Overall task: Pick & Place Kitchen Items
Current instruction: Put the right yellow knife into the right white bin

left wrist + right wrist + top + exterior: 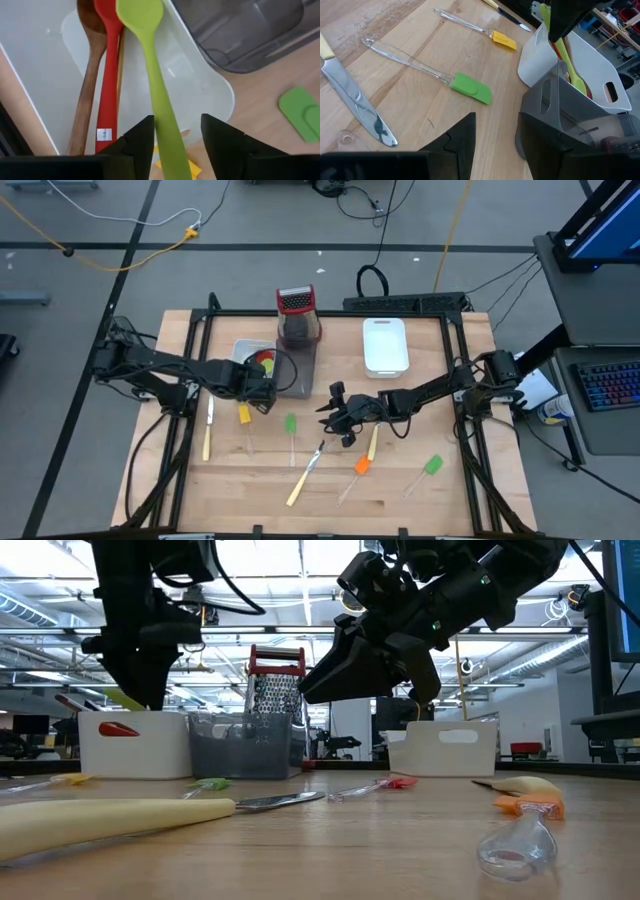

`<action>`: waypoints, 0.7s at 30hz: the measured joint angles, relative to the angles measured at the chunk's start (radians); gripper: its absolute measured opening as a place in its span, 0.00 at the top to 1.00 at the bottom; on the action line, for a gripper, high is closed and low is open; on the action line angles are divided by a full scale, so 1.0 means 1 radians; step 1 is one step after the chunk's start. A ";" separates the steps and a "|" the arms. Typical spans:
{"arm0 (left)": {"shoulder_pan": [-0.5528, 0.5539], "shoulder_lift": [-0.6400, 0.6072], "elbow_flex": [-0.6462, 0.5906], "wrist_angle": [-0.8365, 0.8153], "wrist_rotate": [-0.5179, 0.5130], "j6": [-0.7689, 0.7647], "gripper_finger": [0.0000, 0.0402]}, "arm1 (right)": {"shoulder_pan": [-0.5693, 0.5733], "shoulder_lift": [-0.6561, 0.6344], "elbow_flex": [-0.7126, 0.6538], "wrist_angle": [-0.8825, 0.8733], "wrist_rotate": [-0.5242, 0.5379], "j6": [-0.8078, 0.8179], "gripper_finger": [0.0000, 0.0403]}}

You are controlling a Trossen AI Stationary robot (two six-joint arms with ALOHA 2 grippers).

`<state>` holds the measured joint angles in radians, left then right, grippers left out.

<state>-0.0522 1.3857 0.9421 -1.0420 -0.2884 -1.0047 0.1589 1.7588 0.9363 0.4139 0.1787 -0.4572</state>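
My left gripper [177, 145] hangs open over the near end of a white tray [245, 352], fingers pointing down. A green spoon [150, 65] lies in that tray with its bowl on the tray floor. Its handle slants up over the tray's rim, between my open fingers. Beside it in the tray lie a red spoon [107, 75] and a wooden spoon [87, 90]. My right gripper [497, 145] hovers open over the middle of the table [333, 415] with nothing between its fingers. A green spatula [472, 89] and a yellow spatula [504, 40] lie flat on the wood. My left gripper's fingers stand on either side of the green spoon's handle [167, 135], coming from above. A gap shows between the handle and one finger. The other finger [142, 142] lies close beside it, and I cannot tell whether it touches.
A grey tray [298, 375] stands next to the white one, with a red-topped grater [296, 315] behind it. Another white tray [385, 345] sits at the back right. Two knives [208, 425] [305, 475], an orange spatula [362, 465] and a second green spatula [432, 465] lie on the near half.
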 joint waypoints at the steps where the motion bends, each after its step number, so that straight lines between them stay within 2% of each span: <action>1: -0.003 0.000 0.000 0.000 -0.003 0.003 0.57 | 0.000 0.000 0.000 0.000 0.000 0.000 0.65; 6: -0.005 0.000 0.000 0.000 -0.025 0.028 0.57 | 0.000 0.000 0.000 -0.001 -0.009 0.009 0.65; 12: 0.000 -0.022 0.000 0.000 -0.027 0.034 0.56 | -0.009 0.000 0.000 -0.007 -0.201 0.053 0.65; 15: 0.004 -0.050 0.001 0.006 -0.038 0.026 0.56 | -0.012 0.000 0.000 -0.007 -0.258 0.053 0.65; 21: -0.010 -0.118 0.002 0.107 -0.107 0.078 0.56 | -0.014 0.000 0.000 -0.007 -0.262 0.050 0.65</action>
<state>-0.0622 1.2674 0.9436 -0.9346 -0.3950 -0.9262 0.1452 1.7592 0.9367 0.4065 -0.0830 -0.4070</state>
